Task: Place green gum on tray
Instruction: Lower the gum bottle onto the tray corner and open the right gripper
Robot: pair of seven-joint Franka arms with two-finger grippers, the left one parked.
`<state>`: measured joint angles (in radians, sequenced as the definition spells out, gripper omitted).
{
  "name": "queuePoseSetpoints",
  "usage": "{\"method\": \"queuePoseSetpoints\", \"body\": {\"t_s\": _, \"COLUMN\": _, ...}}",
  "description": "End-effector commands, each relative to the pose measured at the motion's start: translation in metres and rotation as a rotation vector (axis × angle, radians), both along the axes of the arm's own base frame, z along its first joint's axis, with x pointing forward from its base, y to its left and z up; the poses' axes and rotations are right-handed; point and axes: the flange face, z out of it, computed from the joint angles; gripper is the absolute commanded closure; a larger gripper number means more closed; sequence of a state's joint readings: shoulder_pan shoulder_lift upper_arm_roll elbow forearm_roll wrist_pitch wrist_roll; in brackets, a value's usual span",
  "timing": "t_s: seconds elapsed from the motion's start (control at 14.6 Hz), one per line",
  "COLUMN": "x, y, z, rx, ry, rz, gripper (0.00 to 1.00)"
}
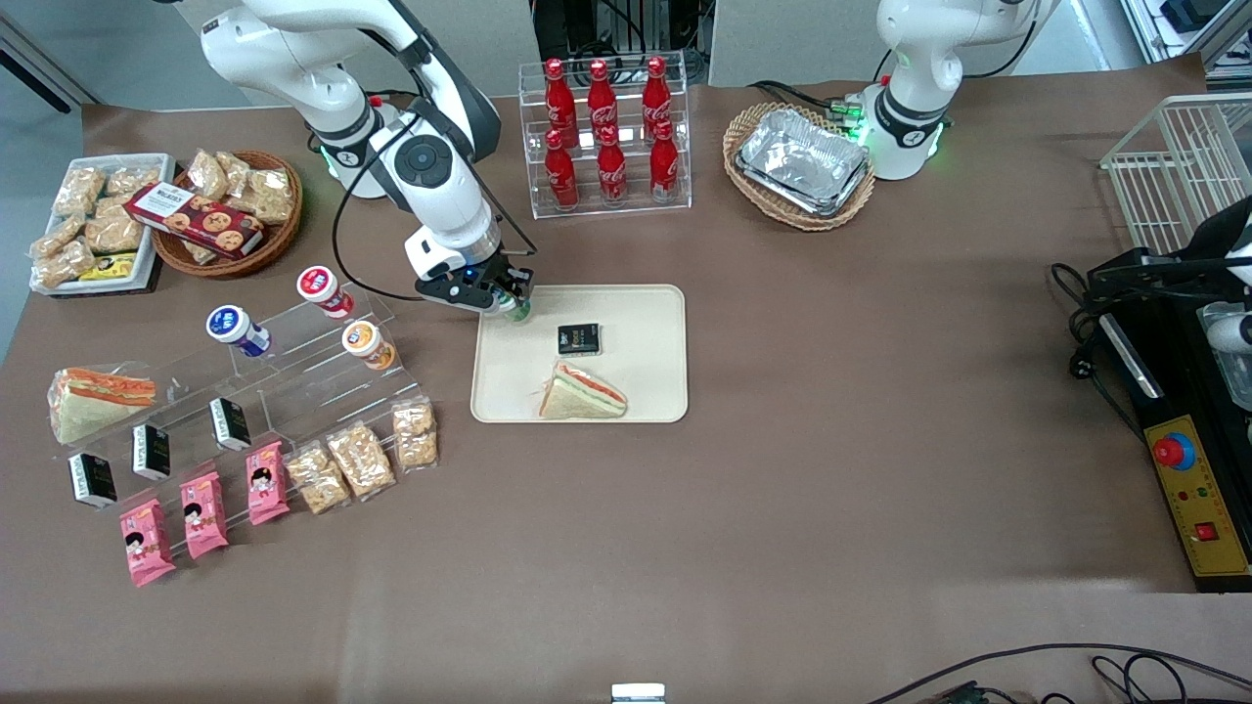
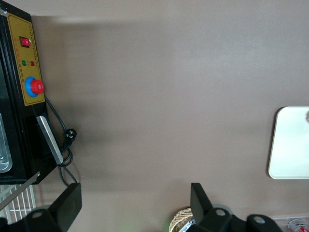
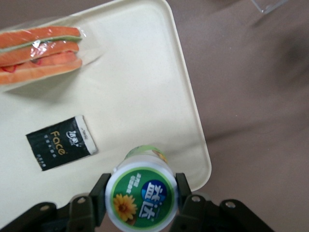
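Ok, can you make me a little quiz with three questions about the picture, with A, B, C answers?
1. Where is the gripper?
A. Over a corner of the tray
B. Over the wicker basket
C. Beside the red bottles

2. How many things lie on the tray?
A. None
B. Two
C. Five

3. What is the gripper doing?
A. Open, holding nothing
B. Shut on the green gum
C. Shut on a pink packet

Answers: 1 A, it hangs above the tray's corner nearest the working arm. 2 B, a sandwich and a black packet. 3 B, the fingers press the gum's lid from both sides.
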<state>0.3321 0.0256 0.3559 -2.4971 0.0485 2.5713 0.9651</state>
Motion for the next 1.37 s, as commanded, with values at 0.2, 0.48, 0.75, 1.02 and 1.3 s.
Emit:
{"method": "queuePoseSetpoints", "body": {"t_s": 0.2, "x": -0.013, "y": -0.008, "z": -0.024, "rx": 0.021, "ry": -0.024, "rz": -0.016, "gripper": 0.61}}
{"method": "queuePoseSetpoints", "body": {"t_s": 0.48, "x": -0.012, "y": -0.008, "z": -0.033, "rx": 0.031, "ry": -0.024, "rz": -0.018, "gripper": 0.61}}
{"method": "queuePoseSetpoints", "body": {"t_s": 0.75, "x": -0.011, "y": -0.012, "z": -0.045, "rx": 0.028, "ry": -0.023, "rz": -0.011, "gripper": 0.61}}
{"method": "queuePoseSetpoints", "body": {"t_s": 1.02, "x": -0.009, "y": -0.015, "z": -0.055, "rx": 0.035, "ry": -0.026, "rz": -0.014, "gripper": 0.6}}
{"method": "queuePoseSetpoints", "body": {"t_s": 1.3, "x": -0.003, "y": -0.022, "z": -0.059, "rx": 0.032, "ry": -0.028, "rz": -0.022, "gripper": 0.25}}
